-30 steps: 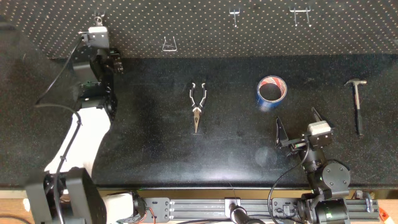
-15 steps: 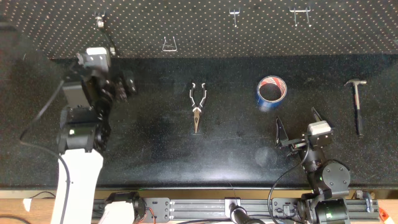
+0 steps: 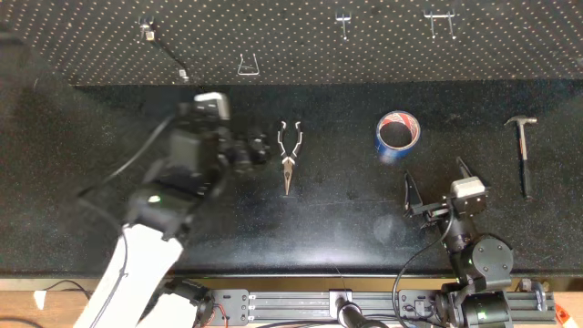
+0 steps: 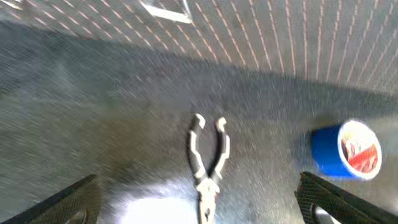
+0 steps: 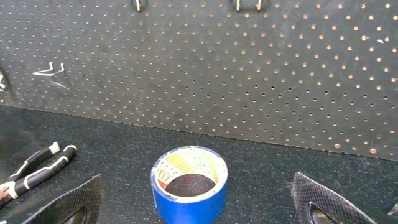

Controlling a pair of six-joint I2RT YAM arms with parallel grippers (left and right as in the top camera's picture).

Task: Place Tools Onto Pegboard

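Black matte tabletop [image 3: 346,219] lies under both arms. Right gripper [image 3: 437,182] sits unmoved near its base, fingers spread. Left gripper [image 3: 255,151], jaws wide and empty, has swung right from the perforated black pegboard [image 3: 291,36] to just beside the white-handled needle-nose pliers [image 3: 289,155] lying mid-table.

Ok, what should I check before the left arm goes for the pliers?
1. Left tool open: ok, spread wide in its wrist view.
2. Pliers lying flat on the table, nothing touching them: ok.
3. Pliers lined up with the left tool: ok, roughly centred in its wrist view.
4. Left tool's height above the pliers: cannot tell.
5. Tape roll apart from the pliers: ok.
6. Right tool away from the pliers: ok, it sits open near its base.
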